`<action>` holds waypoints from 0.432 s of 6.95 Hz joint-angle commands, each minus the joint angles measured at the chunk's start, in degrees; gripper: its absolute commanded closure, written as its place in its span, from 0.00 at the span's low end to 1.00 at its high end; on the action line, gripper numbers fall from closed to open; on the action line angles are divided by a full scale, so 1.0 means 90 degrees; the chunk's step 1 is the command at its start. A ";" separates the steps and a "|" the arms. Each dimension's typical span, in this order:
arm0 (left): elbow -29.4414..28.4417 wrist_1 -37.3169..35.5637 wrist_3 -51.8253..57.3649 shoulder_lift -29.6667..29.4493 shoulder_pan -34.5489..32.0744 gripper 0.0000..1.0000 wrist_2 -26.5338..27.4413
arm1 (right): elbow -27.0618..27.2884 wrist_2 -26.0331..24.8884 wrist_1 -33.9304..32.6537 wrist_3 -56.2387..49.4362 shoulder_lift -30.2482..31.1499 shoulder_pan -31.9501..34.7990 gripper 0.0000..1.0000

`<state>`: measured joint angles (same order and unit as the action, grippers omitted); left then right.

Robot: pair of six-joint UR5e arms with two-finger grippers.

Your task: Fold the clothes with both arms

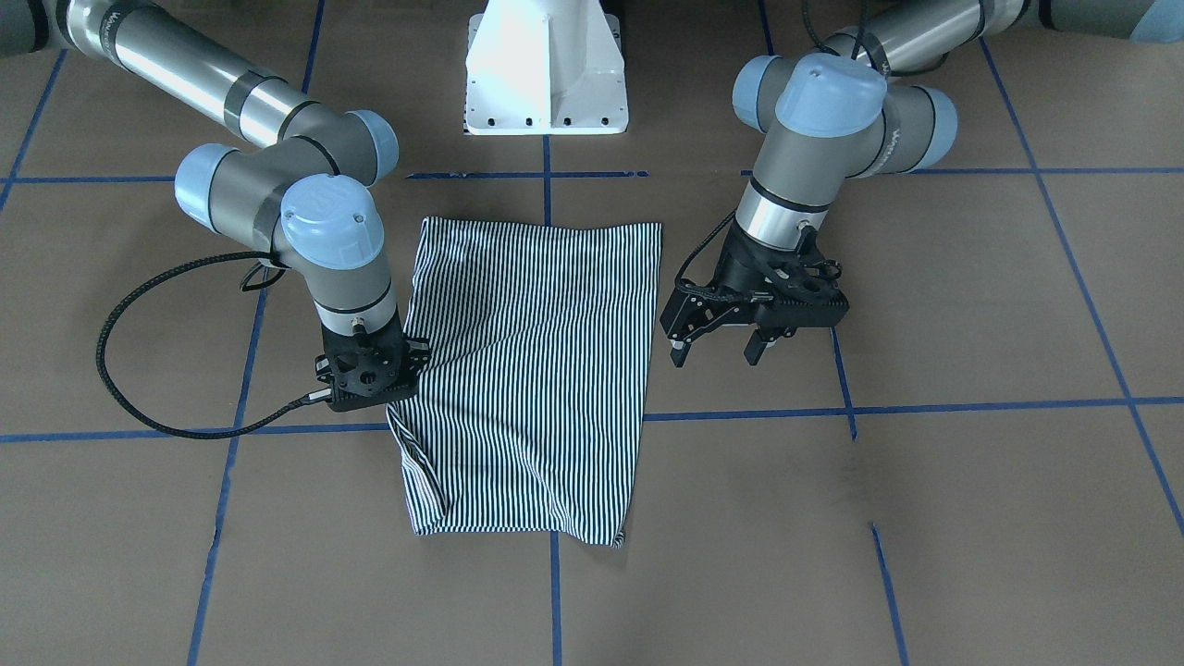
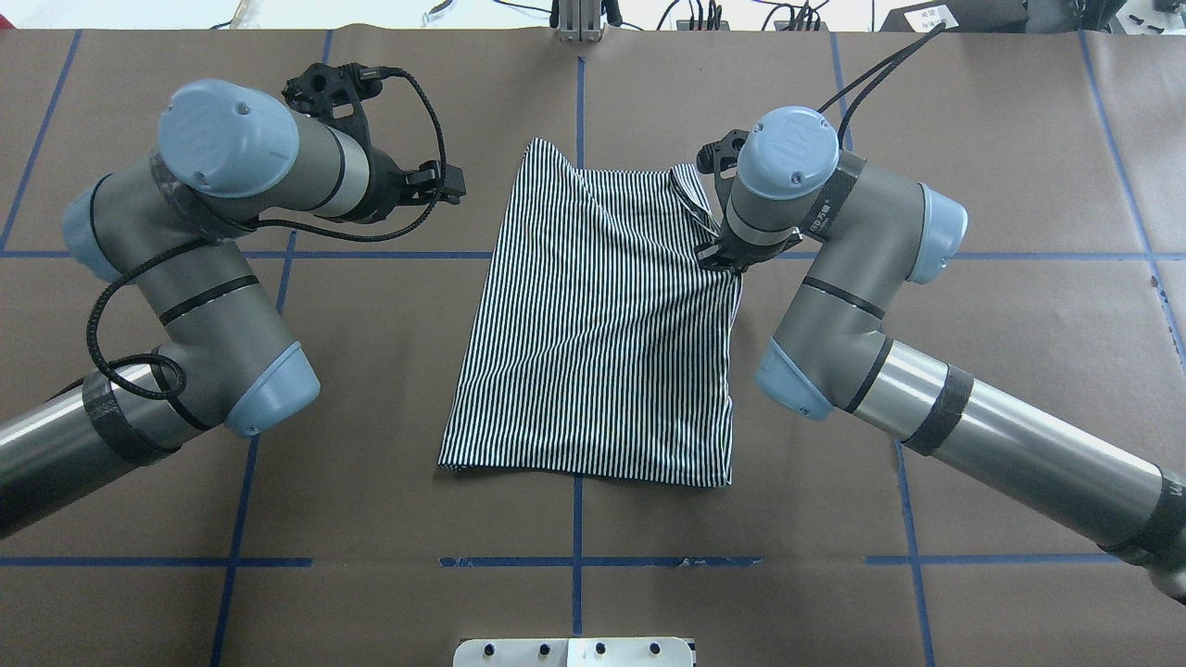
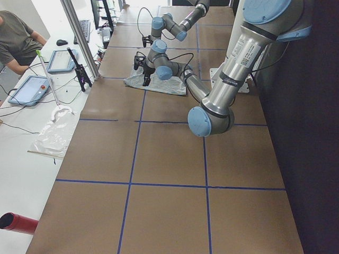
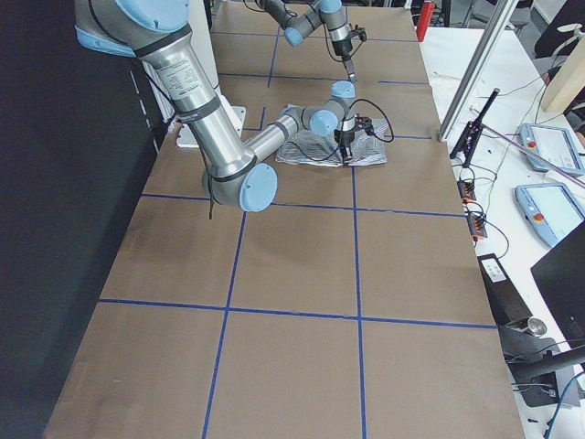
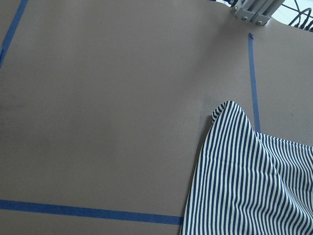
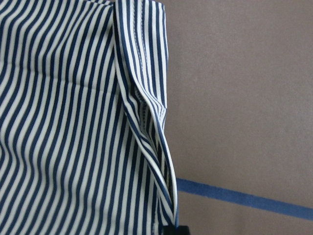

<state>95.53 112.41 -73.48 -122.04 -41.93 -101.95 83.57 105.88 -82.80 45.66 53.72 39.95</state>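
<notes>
The striped shirt (image 1: pixel 536 370) lies folded into a rough rectangle on the brown table, stripes running lengthwise; its collar, placket and patch are hidden. It also shows in the overhead view (image 2: pixel 602 315). My right gripper (image 1: pixel 370 381) is down at the shirt's side edge (image 2: pixel 721 252). In the right wrist view a raised fold of hem (image 6: pixel 142 112) runs into a black fingertip (image 6: pixel 177 230) at the bottom, so the gripper looks shut on the shirt's edge. My left gripper (image 1: pixel 717 354) hangs open and empty above bare table beside the shirt's other side (image 2: pixel 440 182). The left wrist view shows a shirt corner (image 5: pixel 244 186).
The white pedestal base (image 1: pixel 546 74) stands behind the shirt. Blue tape lines (image 1: pixel 925 405) cross the table. A black cable (image 1: pixel 120 370) loops out from my right wrist. An operator's bench with tablets (image 3: pixel 32 90) runs along the table's far side.
</notes>
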 commanded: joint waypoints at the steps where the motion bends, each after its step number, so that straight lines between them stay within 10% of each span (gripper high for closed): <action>1: 0.0001 0.0000 0.0010 -0.0023 0.0000 0.00 -0.0010 | -0.0008 0.0081 0.0001 -0.0181 -0.0002 0.0276 0.00; 3: 0.0089 -0.0019 0.0019 -0.0023 -0.0010 0.00 -0.0010 | -0.0250 0.0033 0.0001 -0.1067 -0.0196 0.0482 0.00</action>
<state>95.81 112.33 -73.34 -122.20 -41.97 -102.03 82.94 106.32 -82.90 39.84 53.10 43.16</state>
